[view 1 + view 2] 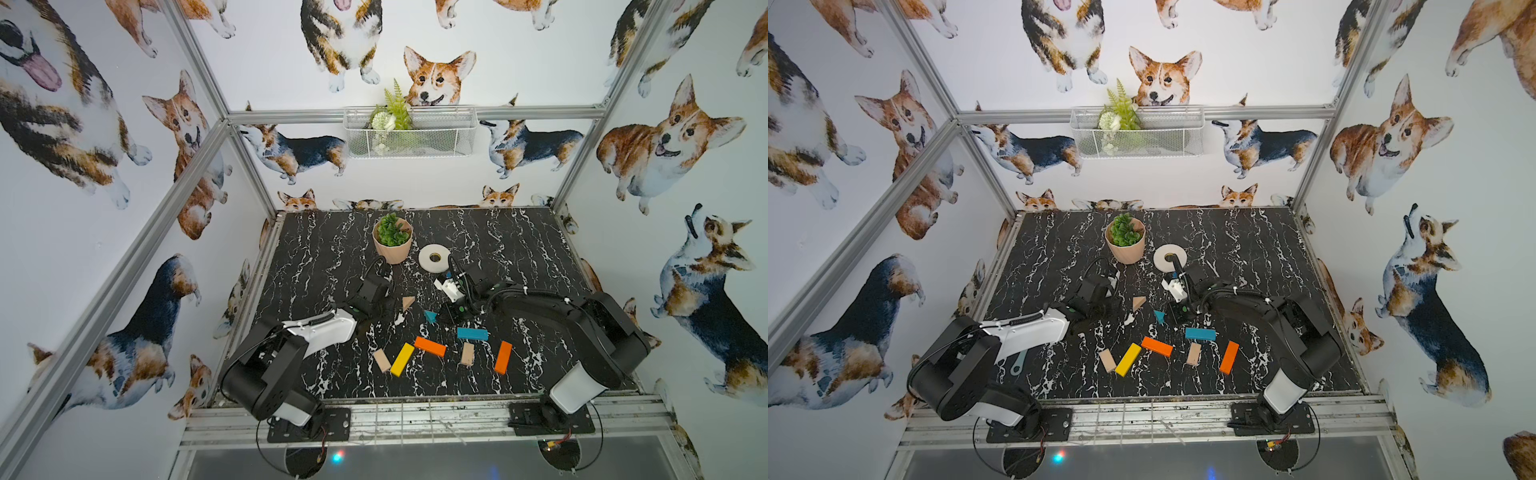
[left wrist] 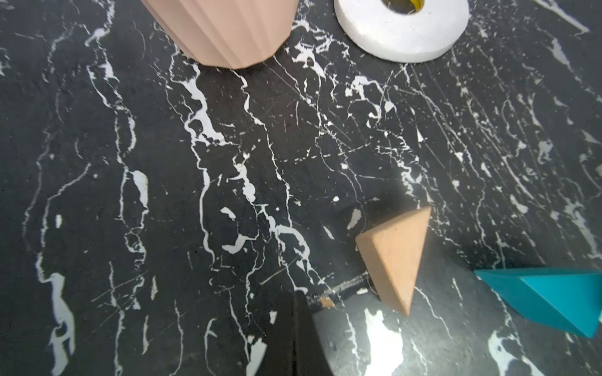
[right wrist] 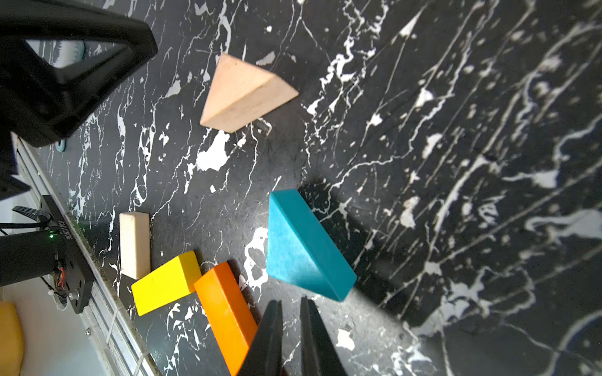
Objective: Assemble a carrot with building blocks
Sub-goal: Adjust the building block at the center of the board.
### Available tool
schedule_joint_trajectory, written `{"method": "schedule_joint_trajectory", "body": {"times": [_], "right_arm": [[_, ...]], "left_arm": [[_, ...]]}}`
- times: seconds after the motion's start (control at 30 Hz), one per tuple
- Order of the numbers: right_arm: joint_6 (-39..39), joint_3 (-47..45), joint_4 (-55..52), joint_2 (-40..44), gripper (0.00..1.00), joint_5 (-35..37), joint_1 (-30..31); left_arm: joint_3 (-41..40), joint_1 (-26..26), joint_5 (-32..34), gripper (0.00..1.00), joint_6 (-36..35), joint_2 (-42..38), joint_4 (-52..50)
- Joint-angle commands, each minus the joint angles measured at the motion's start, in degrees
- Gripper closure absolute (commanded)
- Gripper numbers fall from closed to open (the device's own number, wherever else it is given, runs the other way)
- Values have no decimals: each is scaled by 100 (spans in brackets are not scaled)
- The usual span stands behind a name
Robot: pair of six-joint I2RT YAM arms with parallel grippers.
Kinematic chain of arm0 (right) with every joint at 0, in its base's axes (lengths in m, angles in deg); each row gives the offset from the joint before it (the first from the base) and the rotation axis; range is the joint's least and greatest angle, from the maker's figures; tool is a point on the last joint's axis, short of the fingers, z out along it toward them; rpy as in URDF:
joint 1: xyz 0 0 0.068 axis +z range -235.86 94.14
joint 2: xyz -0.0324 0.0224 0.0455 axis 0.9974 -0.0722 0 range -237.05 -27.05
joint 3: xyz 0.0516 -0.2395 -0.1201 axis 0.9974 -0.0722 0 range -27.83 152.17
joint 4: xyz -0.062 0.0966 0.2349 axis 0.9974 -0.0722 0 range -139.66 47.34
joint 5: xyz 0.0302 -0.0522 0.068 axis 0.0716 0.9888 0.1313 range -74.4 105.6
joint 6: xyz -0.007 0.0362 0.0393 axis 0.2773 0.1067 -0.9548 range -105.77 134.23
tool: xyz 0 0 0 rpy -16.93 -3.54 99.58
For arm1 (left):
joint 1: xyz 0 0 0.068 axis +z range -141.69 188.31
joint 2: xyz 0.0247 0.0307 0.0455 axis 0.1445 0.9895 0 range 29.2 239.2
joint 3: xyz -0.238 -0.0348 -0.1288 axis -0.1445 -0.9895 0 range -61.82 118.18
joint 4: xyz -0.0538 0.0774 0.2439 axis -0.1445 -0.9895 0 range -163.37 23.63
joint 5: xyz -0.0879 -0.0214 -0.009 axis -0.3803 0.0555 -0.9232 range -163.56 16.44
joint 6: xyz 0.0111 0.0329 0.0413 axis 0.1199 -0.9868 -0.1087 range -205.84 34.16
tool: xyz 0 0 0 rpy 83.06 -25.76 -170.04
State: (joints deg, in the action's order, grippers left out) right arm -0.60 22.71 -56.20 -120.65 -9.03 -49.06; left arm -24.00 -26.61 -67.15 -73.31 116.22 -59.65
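Note:
The building blocks lie loose and apart on the black marble table [image 1: 316,257]; no carrot is in view. A plain wood triangle [image 1: 408,302] and a blue triangle [image 1: 430,316] sit mid-table. Nearer the front lie a blue bar [image 1: 472,333], two orange bars [image 1: 430,346] [image 1: 503,357], a yellow bar [image 1: 402,360] and two short wood blocks [image 1: 382,360] [image 1: 467,354]. My left gripper [image 2: 301,299] is shut and empty beside the wood triangle [image 2: 394,257]. My right gripper [image 3: 291,302] is shut to a thin slit, empty, its tips just short of the blue triangle [image 3: 303,247].
A potted green plant [image 1: 392,241] and a white tape roll [image 1: 435,257] stand behind the grippers. A grey wrench [image 1: 1018,362] lies by the left arm. A wire basket [image 1: 440,137] hangs on the back wall. A metal rail [image 1: 415,415] borders the front edge.

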Motion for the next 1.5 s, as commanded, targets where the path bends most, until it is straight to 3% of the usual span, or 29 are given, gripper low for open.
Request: {"method": "schedule_joint_trajectory", "body": {"times": [0.0,0.2,0.53,0.83,1.13,1.2,1.27,1.47], "right_arm": [[53,104,6,-72,83,-11,3],[195,214,-87,-156,82,94,-113],[299,192,73,-68,84,193,-251],[188,-310,82,547,77,350,-243],[79,-295,174,200,78,411,22],[84,-197,145,53,71,516,159],[73,-59,71,-104,56,627,284],[-42,148,-62,-320,45,1099,429]], "left_arm": [[80,14,-326,92,81,118,-105],[225,10,-1019,80,9,427,-148],[353,10,-1700,81,-14,763,105],[419,10,-2302,81,126,1062,467],[420,3,-2565,75,256,1135,751],[339,7,-2576,74,267,1042,852],[273,6,-2585,72,274,922,929],[38,42,-2363,67,282,431,1008]]}}
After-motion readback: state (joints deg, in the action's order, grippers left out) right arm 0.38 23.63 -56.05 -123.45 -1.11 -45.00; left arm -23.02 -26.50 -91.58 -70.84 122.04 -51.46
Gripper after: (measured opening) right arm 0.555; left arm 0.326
